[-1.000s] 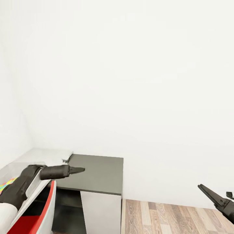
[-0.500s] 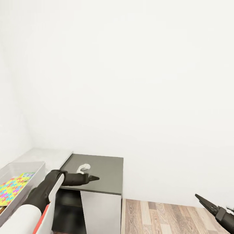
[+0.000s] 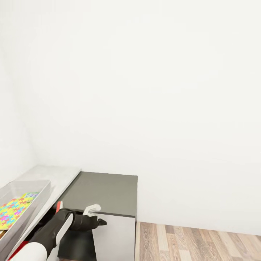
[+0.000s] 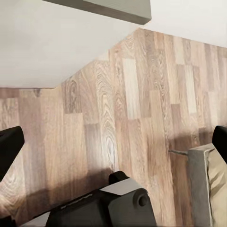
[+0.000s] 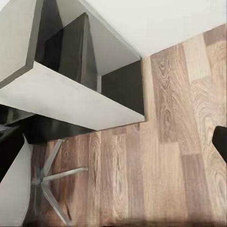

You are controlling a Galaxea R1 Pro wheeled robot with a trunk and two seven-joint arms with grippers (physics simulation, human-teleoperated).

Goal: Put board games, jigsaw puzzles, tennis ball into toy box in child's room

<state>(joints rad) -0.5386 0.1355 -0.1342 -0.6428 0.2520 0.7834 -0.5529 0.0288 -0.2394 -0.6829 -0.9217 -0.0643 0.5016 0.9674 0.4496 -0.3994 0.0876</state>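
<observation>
The left hand (image 3: 102, 222) hangs low in front of the table (image 3: 105, 192), just below its front edge; its fingers are wide apart. No writing can be read anywhere. Compared with 0.5 s ago, this hand has dropped from above the dark grey table section to below its edge, and the right hand has left the head view. Behind the left arm, at the table's pale grey end, the toy box (image 3: 42, 191) holds 1 jigsaw puzzle (image 3: 12, 212). Beside the arm shows a sliver of red chair (image 3: 58, 206). A bare white wall (image 3: 145, 90) rises beyond, and wood-plank floor (image 3: 195, 243) lies ahead of the hand.
</observation>
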